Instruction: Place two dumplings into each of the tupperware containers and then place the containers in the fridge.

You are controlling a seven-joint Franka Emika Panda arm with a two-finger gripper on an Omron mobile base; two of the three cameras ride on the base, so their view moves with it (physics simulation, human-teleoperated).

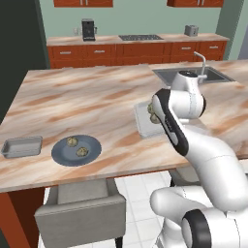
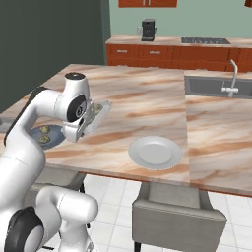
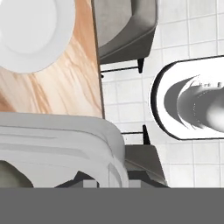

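So from where I'm driving, the big picture is the island counter (image 1: 87, 104) with the arm folded back over its near edge, and no fridge anywhere in my views, so the base will probably have to drive to find it. The loaded tupperware container (image 2: 98, 114) is up off the marble, tilted, with two dumplings (image 2: 97, 107) inside. My gripper (image 2: 82, 129) is clamped shut on its near rim, so the tray's long side runs away from the fingers, out over the counter. Wrist is rolled hard sideways; the hand view looks down past the counter edge to the floor. The second container (image 1: 22, 147) sits empty at the far left, just beside the grey plate (image 1: 93, 152) holding two more dumplings (image 1: 77, 147).
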